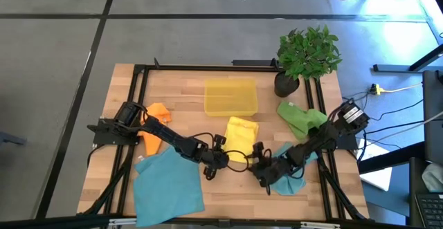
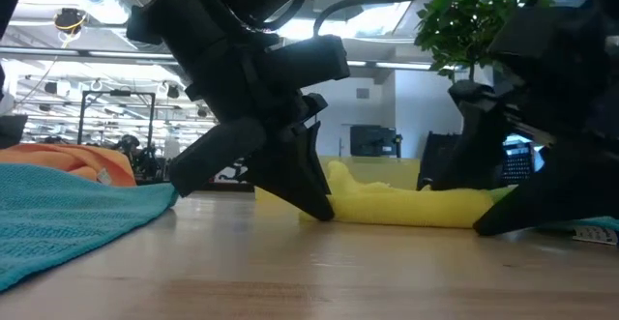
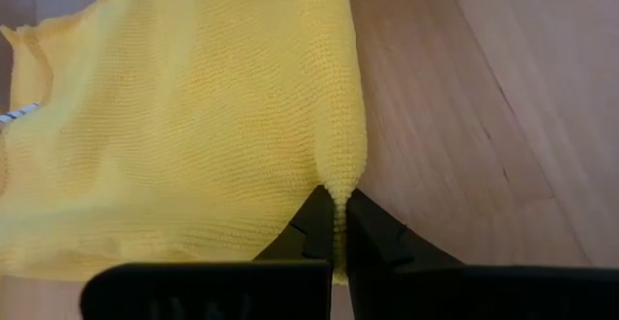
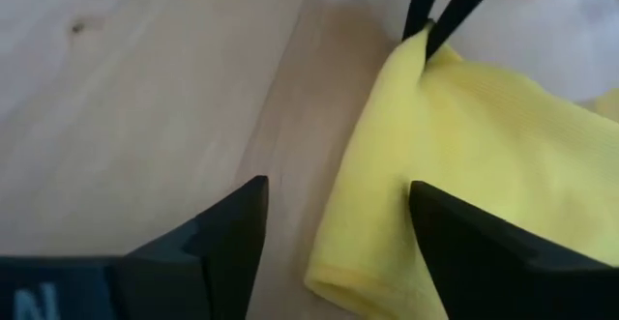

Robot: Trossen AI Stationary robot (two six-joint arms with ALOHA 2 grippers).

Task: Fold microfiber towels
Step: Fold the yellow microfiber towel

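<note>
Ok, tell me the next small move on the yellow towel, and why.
Probably close the right gripper on the near corner of the yellow towel. The left gripper is already shut on the other corner, while the right one sits open with that corner between its fingers, so both corners need holding before a fold.

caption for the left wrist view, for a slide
Left gripper shut on the edge of the yellow towel, which lies on the wooden table.

A translucent yellow bin [image 1: 230, 96] is set mid-table [image 1: 180, 90]; a potted plant [image 1: 305, 57] is placed seemingly at the far right corner.
</note>
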